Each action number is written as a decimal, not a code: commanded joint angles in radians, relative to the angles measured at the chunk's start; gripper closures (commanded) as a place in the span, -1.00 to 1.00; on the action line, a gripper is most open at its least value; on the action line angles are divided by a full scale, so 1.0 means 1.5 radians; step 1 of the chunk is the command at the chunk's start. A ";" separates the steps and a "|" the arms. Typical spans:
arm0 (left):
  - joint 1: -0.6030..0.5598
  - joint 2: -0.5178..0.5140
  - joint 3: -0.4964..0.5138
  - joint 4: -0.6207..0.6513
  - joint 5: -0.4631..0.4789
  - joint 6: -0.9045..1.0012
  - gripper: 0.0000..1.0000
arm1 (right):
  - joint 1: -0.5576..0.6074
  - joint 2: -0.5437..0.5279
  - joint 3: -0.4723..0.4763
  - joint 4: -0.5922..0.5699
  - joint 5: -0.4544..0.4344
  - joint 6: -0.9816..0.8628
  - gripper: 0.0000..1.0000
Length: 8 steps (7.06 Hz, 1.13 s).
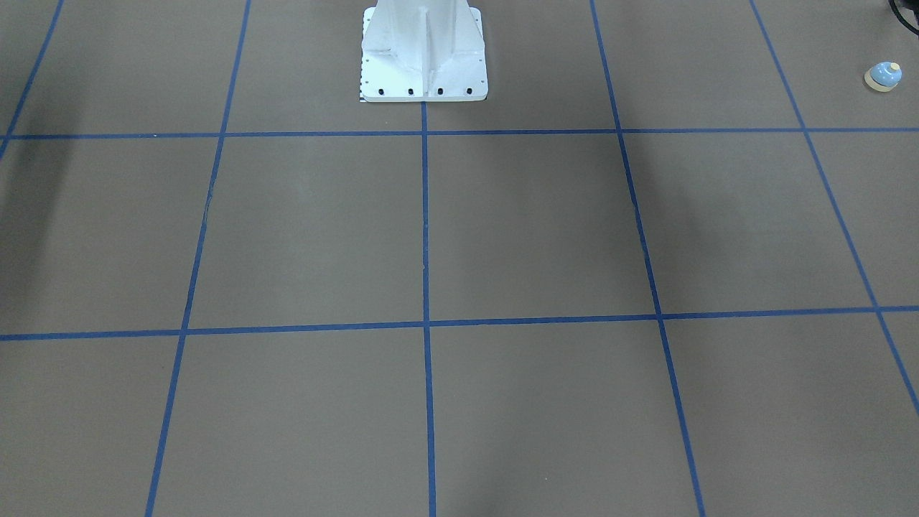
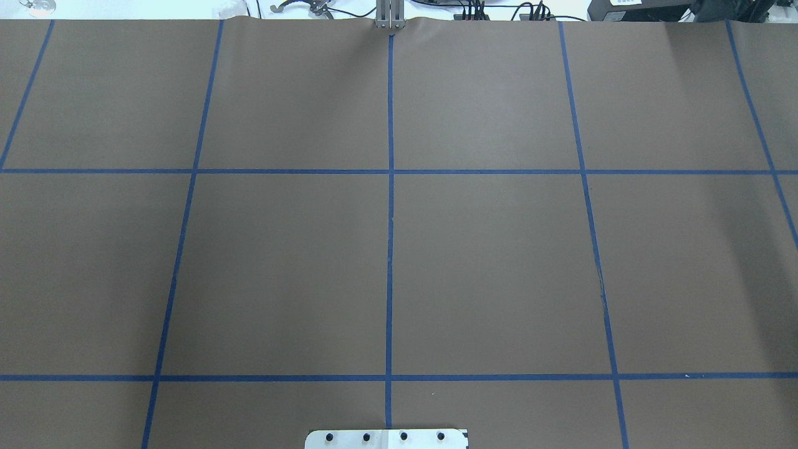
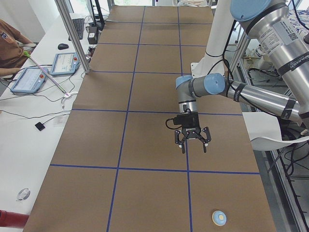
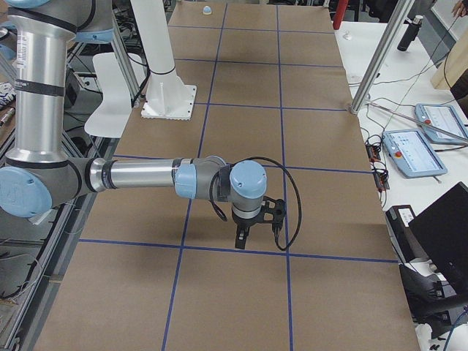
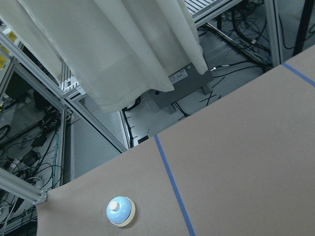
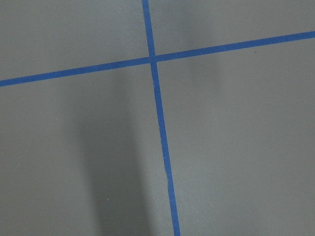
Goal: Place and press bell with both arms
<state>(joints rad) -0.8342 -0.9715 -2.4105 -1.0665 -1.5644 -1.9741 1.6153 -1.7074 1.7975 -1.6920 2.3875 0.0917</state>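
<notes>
The bell (image 1: pixel 884 76) sits on the table (image 1: pixel 546 230) by the corner at the robot's left — well apart from the pedestal (image 1: pixel 423 57). The left gripper (image 3: pixel 193 149) hangs between them, the right gripper (image 4: pixel 258 235) past the pedestal.

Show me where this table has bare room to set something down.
The brown squares in front of the white pedestal base are all bare. Only the table's left end holds something: the small light-blue dome-shaped bell, near the robot-side corner.

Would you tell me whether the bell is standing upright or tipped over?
Upright: the bell rests flat on its cream base ring, with the button on top.
</notes>
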 commanded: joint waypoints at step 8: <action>0.284 0.060 0.172 -0.079 0.015 -0.409 -1.00 | 0.000 0.007 0.006 -0.001 -0.006 -0.003 -1.00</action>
<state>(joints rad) -0.4554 -0.8822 -2.2103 -1.1394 -1.5417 -2.5443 1.6153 -1.6966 1.8073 -1.6933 2.3800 0.0883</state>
